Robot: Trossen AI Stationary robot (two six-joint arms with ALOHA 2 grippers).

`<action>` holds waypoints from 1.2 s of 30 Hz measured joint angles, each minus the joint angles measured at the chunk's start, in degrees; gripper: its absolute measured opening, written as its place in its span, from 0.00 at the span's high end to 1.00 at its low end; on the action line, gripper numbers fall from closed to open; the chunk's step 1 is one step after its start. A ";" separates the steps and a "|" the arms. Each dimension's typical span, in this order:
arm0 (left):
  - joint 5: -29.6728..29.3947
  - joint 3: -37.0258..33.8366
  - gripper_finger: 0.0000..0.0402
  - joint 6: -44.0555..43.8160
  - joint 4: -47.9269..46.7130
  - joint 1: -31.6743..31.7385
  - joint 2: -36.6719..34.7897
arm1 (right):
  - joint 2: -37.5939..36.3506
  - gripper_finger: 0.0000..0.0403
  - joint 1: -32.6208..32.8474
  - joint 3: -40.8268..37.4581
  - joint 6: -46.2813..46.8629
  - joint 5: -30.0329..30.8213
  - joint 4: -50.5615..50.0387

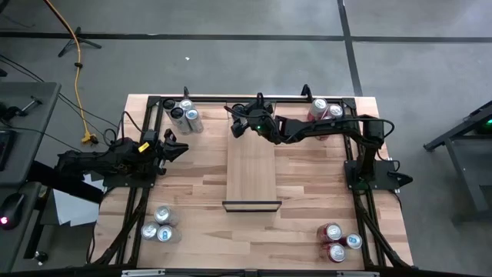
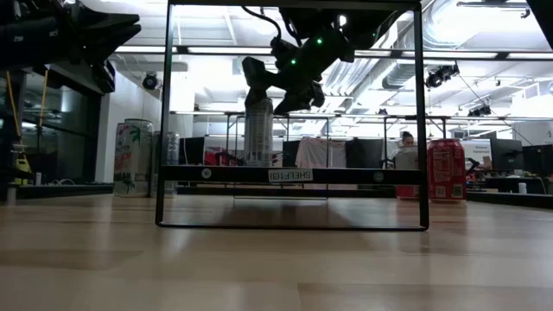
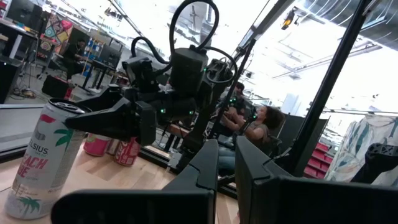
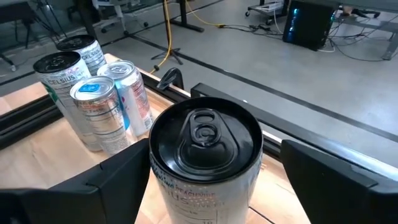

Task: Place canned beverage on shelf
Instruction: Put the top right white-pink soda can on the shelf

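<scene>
A white canned beverage with a black top (image 4: 205,143) stands upright on the far end of the pale wood shelf (image 1: 252,173), also seen in the low view (image 2: 257,130). My right gripper (image 1: 239,124) reaches in from the table's right. It is open, one finger on each side of the can's upper part. My left gripper (image 1: 174,148) rests shut near the table's left edge, touching nothing. My right gripper comes at the can angled down, from the table's right. Between one finger (image 4: 311,177) and the can a strip of wood shows. Whether the other finger (image 4: 121,177) touches the can's wall (image 4: 155,168) I cannot tell. The can stands on its base on the shelf.
Groups of cans stand at the far left (image 1: 184,115), far right (image 1: 324,110), near left (image 1: 160,225) and near right (image 1: 338,240) corners. A black rail frame (image 1: 356,177) runs round the table. People sit in the room beyond (image 3: 261,121).
</scene>
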 joint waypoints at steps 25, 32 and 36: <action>0.02 0.02 0.99 0.03 -0.01 0.00 0.00 | -0.11 0.41 -5.06 0.09 -12.21 -24.73 1.81; 0.02 0.02 0.99 0.03 0.00 0.00 0.00 | -0.09 0.41 -7.89 0.04 -12.06 -27.11 2.42; 0.02 0.02 0.99 0.07 0.00 0.00 0.00 | -0.07 0.36 -8.39 0.00 -11.27 -28.24 2.75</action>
